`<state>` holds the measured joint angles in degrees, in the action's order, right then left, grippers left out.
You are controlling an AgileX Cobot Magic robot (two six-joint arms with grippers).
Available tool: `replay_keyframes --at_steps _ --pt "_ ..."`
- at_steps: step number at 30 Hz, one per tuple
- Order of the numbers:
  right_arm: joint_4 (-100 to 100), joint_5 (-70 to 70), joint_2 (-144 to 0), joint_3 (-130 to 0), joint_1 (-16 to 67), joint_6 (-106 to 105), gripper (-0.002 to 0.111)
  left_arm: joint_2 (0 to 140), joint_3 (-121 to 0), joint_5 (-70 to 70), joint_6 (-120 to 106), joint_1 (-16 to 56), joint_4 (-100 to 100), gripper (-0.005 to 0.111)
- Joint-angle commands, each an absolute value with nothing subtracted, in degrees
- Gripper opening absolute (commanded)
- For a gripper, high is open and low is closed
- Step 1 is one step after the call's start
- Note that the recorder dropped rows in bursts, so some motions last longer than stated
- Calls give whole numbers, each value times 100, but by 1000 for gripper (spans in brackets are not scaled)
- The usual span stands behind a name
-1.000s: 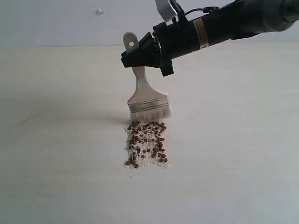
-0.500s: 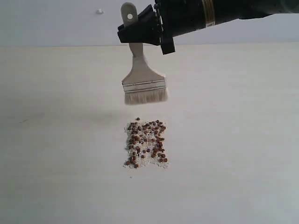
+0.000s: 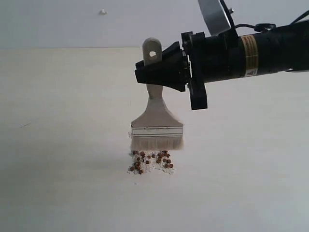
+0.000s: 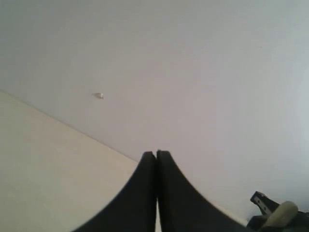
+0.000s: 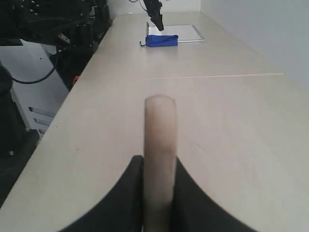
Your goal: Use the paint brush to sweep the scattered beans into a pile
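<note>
1. Now the right gripper (image 3: 145,73) is clamped on the paint brush (image 3: 157,121) handle, brush upright, bristles down.
2. Bristle tips are raised over the beans (image 3: 150,163), a small patch on the table (image 3: 58,145).
3. Left gripper (image 4: 156,159): jaws pressed together, holding nothing.

Robotics lab — long pale bench (image 5: 231,96), black cabled machinery (image 5: 48,29) alongside, bare wall (image 3: 53,24).
</note>
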<state>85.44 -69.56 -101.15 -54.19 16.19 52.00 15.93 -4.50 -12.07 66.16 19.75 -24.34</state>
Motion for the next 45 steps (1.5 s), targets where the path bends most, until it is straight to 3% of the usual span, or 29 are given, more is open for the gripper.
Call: replay_keyframes --at_steps 1,13,25,45 --pt "8411 -6996 -9927 -5024 1639 5318 0 1578 -420 -1220 6623 1993 -2465 0" --pt "7874 -6996 -10485 -4834 2202 4745 0 1578 -420 -1220 6623 1993 -2465 0" --pt "7773 -6996 -11282 -4844 2202 4249 0 1578 -420 -1220 6623 1993 -2465 0" --pt "7334 -6885 -11330 -5430 2202 3818 0 1578 -420 -1220 6623 1993 -2465 0"
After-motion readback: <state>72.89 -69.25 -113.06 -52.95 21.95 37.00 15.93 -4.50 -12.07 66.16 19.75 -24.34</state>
